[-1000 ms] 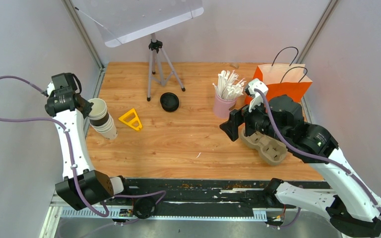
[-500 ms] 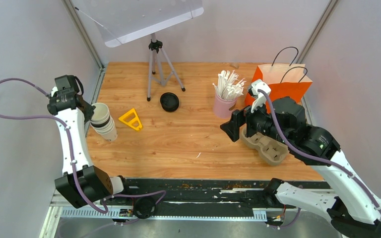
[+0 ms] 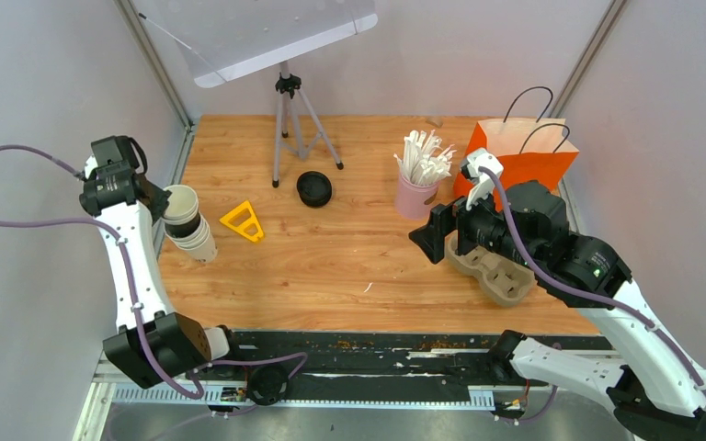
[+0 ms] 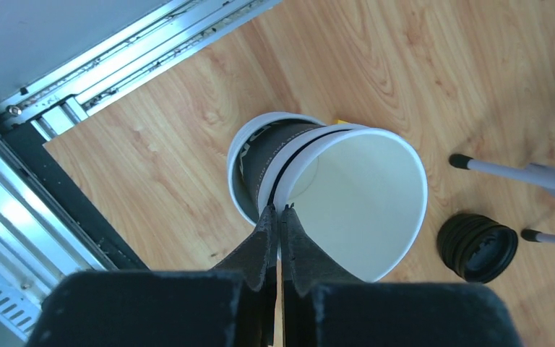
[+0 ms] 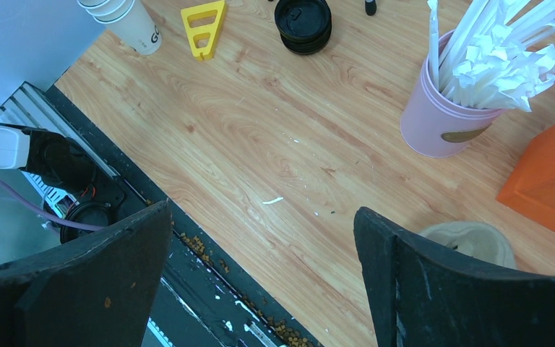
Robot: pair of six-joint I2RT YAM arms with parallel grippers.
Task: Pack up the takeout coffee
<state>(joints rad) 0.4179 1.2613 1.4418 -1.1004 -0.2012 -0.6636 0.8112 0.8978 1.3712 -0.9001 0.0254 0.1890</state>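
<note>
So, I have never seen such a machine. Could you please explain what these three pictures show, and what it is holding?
These are two robot arms bolted at the near edge of a wooden table, each ending in a two-finger gripper. One picture comes from a fixed camera above and behind them; the other two come from a camera on each wrist. On the table are a stack of white paper cups, black lids, a yellow triangular piece, a tripod, a pink cup of straws, an orange paper bag and a brown pulp tray. The left gripper is shut on the rim of the top cup. The right gripper is open and empty, above the table near the tray.
</note>
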